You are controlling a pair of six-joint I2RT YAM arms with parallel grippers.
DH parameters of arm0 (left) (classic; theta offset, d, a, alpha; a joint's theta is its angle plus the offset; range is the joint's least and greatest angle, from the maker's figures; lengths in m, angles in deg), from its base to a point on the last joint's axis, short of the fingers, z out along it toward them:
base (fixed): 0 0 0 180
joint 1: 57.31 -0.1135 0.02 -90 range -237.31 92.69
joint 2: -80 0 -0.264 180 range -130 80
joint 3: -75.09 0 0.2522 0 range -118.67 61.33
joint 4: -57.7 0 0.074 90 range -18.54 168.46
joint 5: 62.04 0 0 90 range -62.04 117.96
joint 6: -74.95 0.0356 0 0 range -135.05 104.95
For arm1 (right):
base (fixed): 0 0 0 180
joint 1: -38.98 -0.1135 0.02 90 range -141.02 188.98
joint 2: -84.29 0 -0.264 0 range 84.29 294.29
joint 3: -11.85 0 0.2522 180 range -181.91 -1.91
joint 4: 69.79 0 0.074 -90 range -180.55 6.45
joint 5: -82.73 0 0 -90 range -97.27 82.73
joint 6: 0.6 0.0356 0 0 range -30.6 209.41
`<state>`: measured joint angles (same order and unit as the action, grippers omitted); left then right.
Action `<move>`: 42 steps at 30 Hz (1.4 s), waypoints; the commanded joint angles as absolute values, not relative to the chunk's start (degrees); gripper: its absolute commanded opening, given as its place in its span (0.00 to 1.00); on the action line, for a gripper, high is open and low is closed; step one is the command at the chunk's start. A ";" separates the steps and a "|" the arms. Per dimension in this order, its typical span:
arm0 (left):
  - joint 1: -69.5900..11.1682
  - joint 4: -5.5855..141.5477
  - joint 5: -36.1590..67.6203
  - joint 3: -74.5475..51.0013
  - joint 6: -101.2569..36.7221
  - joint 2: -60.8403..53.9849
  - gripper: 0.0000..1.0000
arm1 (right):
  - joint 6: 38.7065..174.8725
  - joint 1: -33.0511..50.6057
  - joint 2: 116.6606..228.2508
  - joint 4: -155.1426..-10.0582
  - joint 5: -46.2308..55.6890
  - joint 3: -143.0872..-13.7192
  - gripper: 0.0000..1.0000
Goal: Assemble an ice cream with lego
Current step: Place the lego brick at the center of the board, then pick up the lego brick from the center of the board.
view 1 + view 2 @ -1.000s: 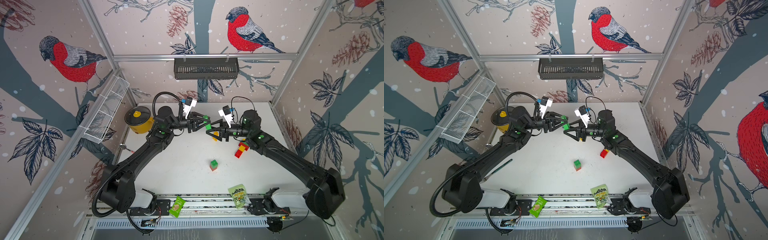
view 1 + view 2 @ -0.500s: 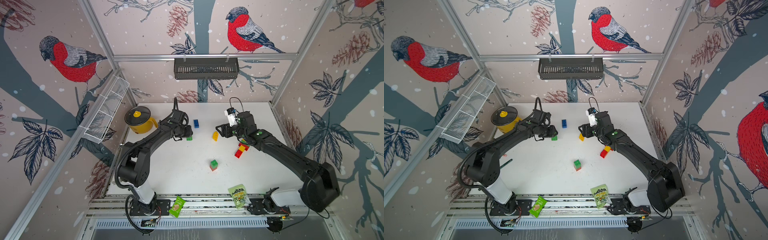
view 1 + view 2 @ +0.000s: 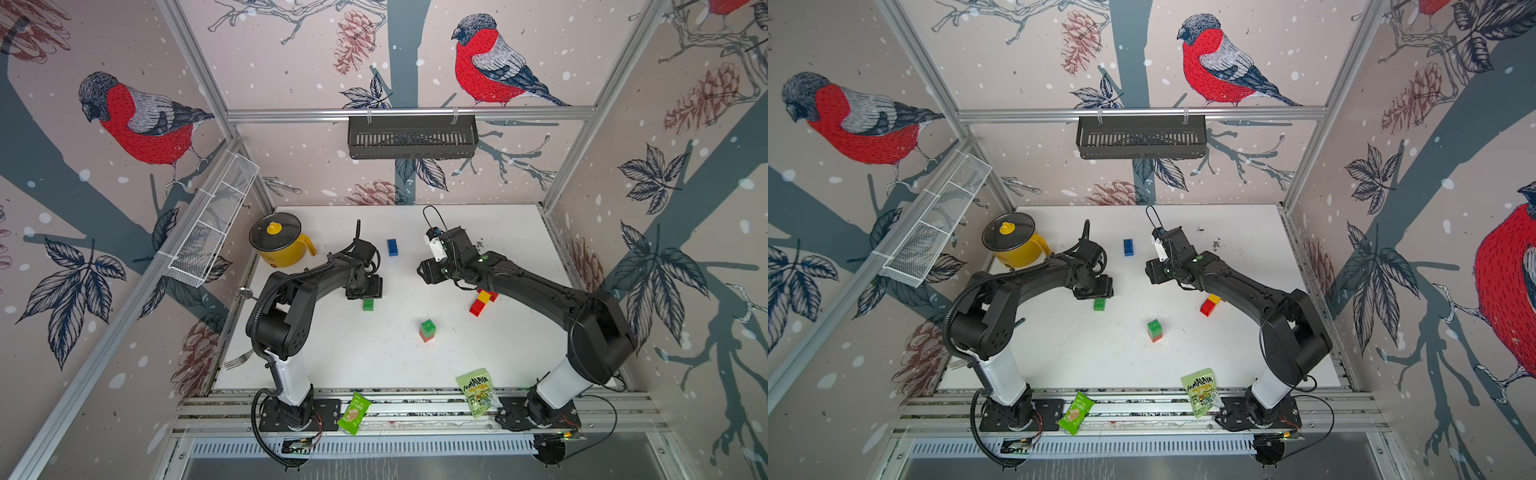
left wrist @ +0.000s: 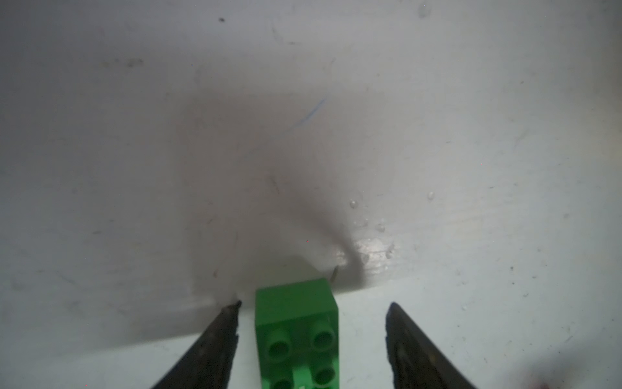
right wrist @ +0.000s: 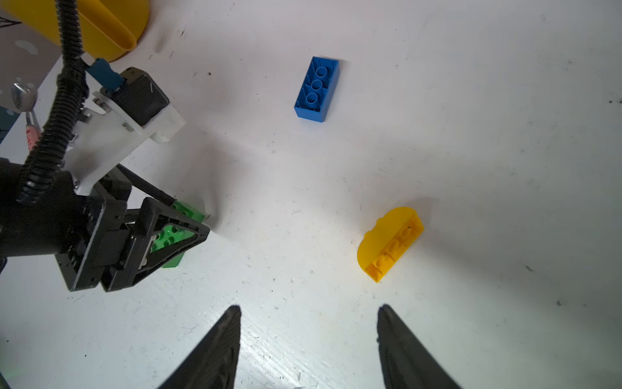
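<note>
Straddling a glossy green studded brick point(image 4: 296, 323), left gripper point(image 4: 314, 304) has jaws apart, gaps both sides, nothing gripped; brick sits 9 o'clock of centre on the scuffed white table point(image 3: 332, 353), bird-print walls point(image 3: 291, 62) around; right gripper point(image 5: 309, 308) spread wide, empty, near a yellow half-round brick point(image 5: 387, 242); blue brick point(image 5: 316, 89) at 12 o'clock. Second ago both arms met mid-air; now low

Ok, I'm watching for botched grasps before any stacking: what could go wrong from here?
1. The green brick sits off-centre between the open jaws of the left gripper, close to one finger; closing may shove or twist it rather than grip it squarely.
2. The yellow half-round brick lies on its side ahead of the open right gripper; its curved face could slip from a pinch.
3. The blue brick lies hollow side up, so it likely needs flipping first.
</note>
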<state>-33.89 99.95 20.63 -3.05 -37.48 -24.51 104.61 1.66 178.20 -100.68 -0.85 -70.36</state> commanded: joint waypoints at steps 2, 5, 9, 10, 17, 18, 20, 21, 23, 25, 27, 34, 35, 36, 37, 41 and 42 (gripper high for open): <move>-34.18 103.25 24.33 -4.12 -38.42 -23.83 0.88 | 106.45 -0.36 180.12 -102.88 -2.07 -72.91 0.66; -35.62 104.27 26.75 -6.07 -38.85 -17.05 0.97 | 109.54 -3.72 183.15 -104.11 -2.57 -76.55 0.66; -44.05 101.89 20.79 -3.45 -39.31 -2.89 0.97 | 114.01 -9.35 190.43 -104.51 -1.19 -82.83 0.66; -46.93 101.18 18.59 -2.00 -39.16 0.66 0.97 | 115.13 -10.58 192.53 -104.65 -0.62 -84.34 0.67; -53.72 96.92 20.14 6.09 -38.14 16.36 0.98 | 119.40 -14.62 203.19 -104.33 1.00 -90.86 0.67; -54.02 97.61 19.50 6.05 -37.73 17.15 0.97 | 119.50 -14.98 204.43 -104.66 0.85 -91.85 0.67; -54.14 98.76 19.20 6.05 -37.25 18.26 0.98 | 119.56 -15.75 206.86 -105.61 0.73 -94.37 0.67; -54.16 99.12 19.17 6.21 -36.91 18.76 0.97 | 119.63 -15.95 208.21 -106.17 0.73 -95.58 0.67; -54.21 99.54 19.09 6.70 -36.55 19.59 0.97 | 119.82 -16.34 210.31 -107.13 0.89 -97.50 0.67; -54.40 100.50 19.40 6.92 -36.29 20.45 0.98 | 119.99 -16.74 212.05 -107.47 0.99 -99.16 0.67; -54.50 101.03 19.97 7.31 -35.84 21.40 0.98 | 119.99 -17.09 213.51 -108.64 0.84 -101.17 0.66; -56.68 102.44 20.41 7.54 -34.44 23.56 0.97 | 118.94 -17.91 216.64 -110.73 -1.56 -105.64 0.59; -57.10 102.53 20.40 7.63 -34.31 23.80 0.97 | 118.86 -17.93 217.05 -111.19 -2.04 -106.28 0.58; -57.51 102.57 20.30 7.69 -34.06 23.99 0.97 | 118.77 -17.97 217.83 -112.25 -3.14 -107.30 0.57; -57.98 102.73 20.18 7.72 -33.91 24.18 0.98 | 118.40 -18.05 218.63 -113.50 -4.09 -108.35 0.55; -59.18 103.27 19.96 7.72 -33.27 24.72 0.98 | 116.87 -18.51 221.10 -118.09 -8.01 -112.64 0.48; -59.32 103.33 20.12 7.72 -33.18 24.85 0.98 | 116.64 -18.73 221.47 -118.79 -8.81 -113.20 0.47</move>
